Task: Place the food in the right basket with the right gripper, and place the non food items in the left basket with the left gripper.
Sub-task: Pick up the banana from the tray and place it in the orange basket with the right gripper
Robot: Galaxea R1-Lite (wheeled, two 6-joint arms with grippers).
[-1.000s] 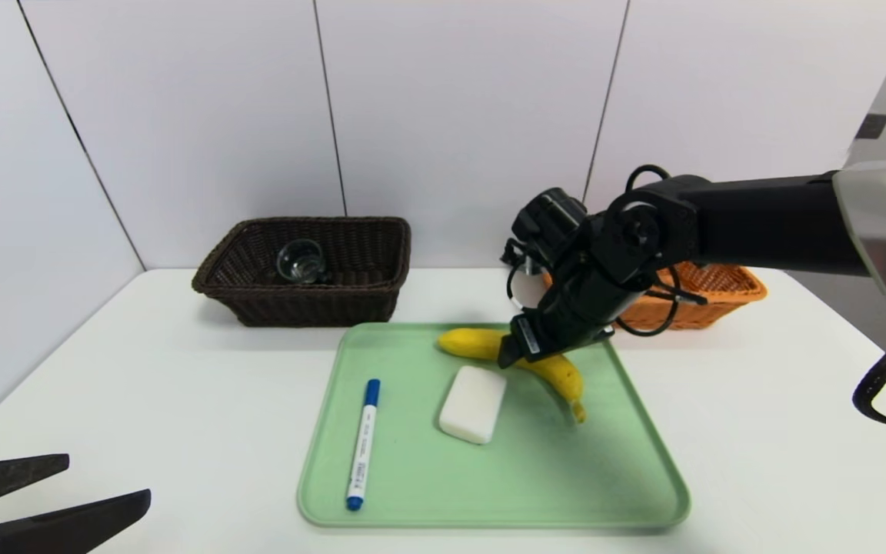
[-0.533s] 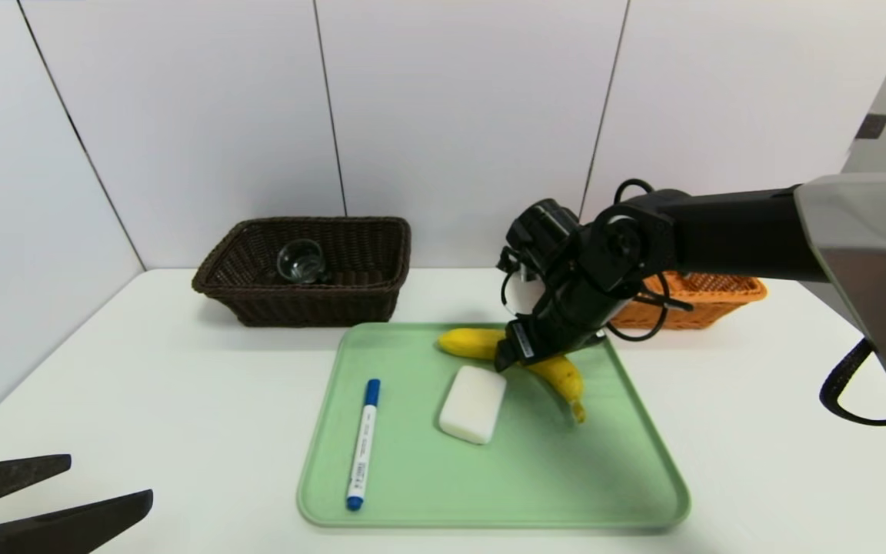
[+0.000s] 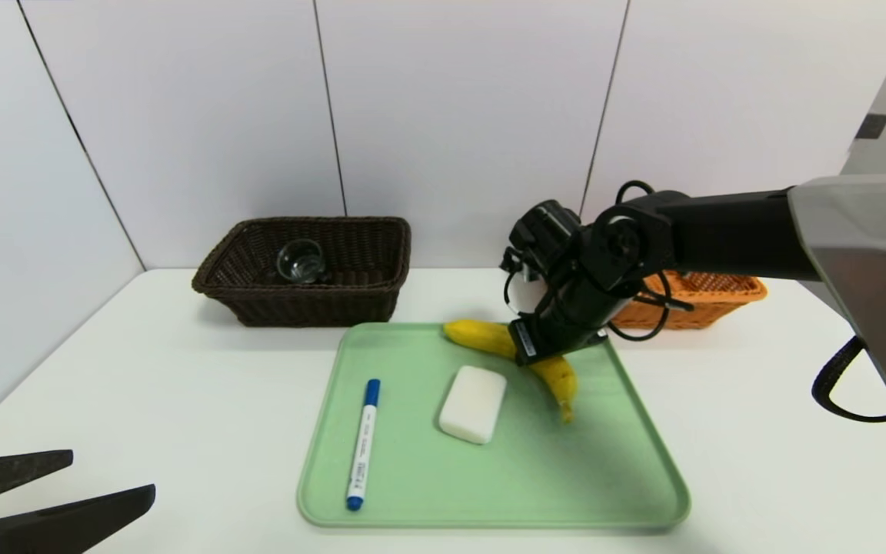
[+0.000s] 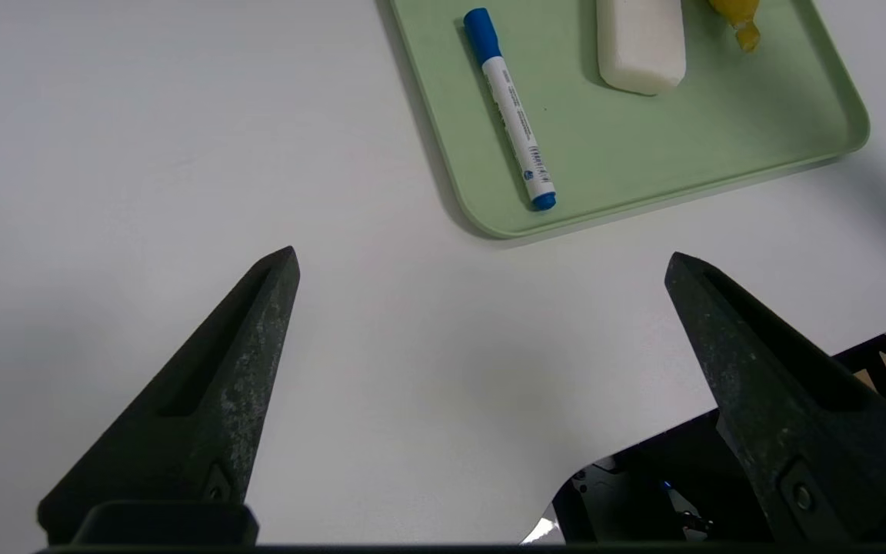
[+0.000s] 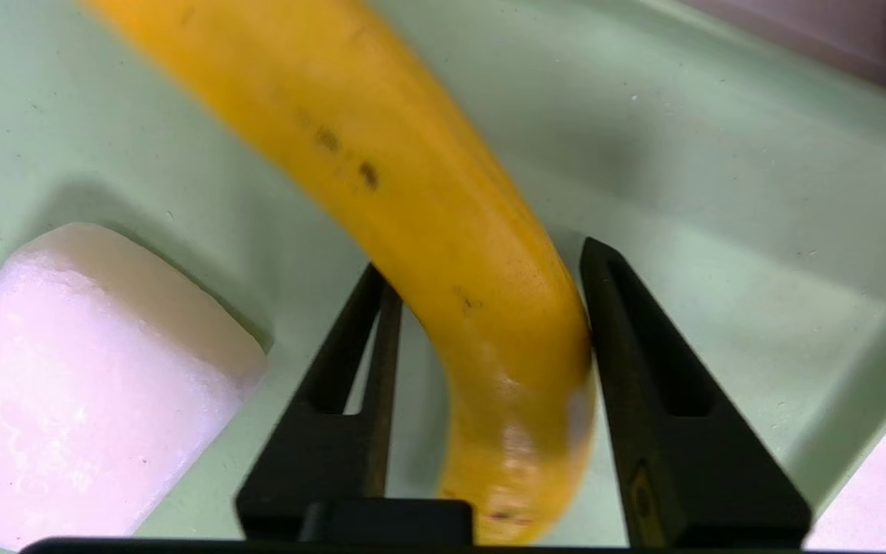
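Note:
A yellow banana (image 3: 480, 336) lies at the back of the green tray (image 3: 566, 492). My right gripper (image 3: 533, 354) reaches down over its middle and is closing on it; in the right wrist view the banana lies between the fingers of the right gripper (image 5: 483, 258). A white bar of soap (image 3: 474, 404) lies just beside it, and a blue-capped pen (image 3: 362, 446) lies on the tray's left part. My left gripper (image 3: 112, 472) rests open over the table at the near left, far from the pen (image 4: 511, 108).
The dark brown left basket (image 3: 304, 300) stands at the back left with a clear glass cup (image 3: 301, 260) inside. The orange right basket (image 3: 720, 296) stands at the back right, partly behind my right arm. White wall panels close off the back.
The right gripper's fingers are closing onto the banana. The banana has shifted slightly, its far end rising and its stem swinging inward. The left arm has not moved.

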